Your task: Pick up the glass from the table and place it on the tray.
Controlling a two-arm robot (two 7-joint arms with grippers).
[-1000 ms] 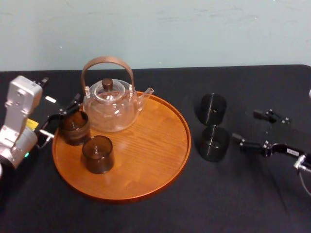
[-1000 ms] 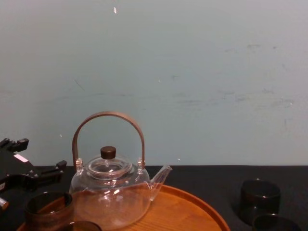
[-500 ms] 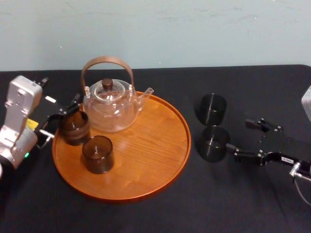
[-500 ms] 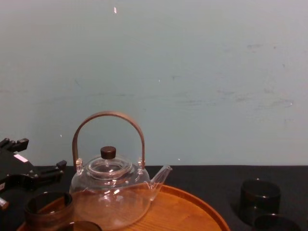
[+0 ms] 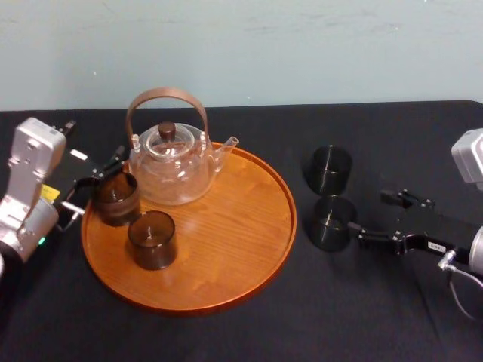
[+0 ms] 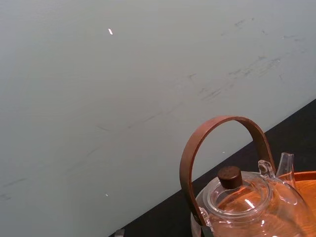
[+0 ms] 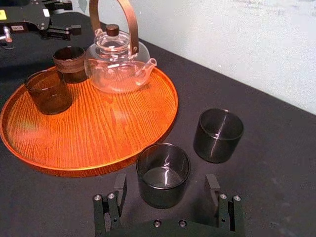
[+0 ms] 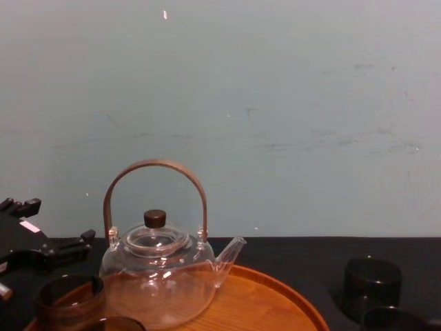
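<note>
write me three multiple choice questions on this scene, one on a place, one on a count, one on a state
1. Where is the clear glass teapot with the curved brown handle?
A. on the large round orange-brown wooden tray
B. beside it, off the wood
C. lifted in the air

2. How many dark smoked drinking glasses stand on the tray?
A. none
B. four
C. two

3. What state is the right hand in?
A. shut on the teapot's handle
B. open, short of a glass on the black table
C. shut and empty

Answers:
1 A, the teapot sits on the tray's far left part.
2 C, two glasses stand beside the teapot, one next to the left hand at the tray's left rim.
3 B, the fingers are apart and not yet around the nearer table glass.
</note>
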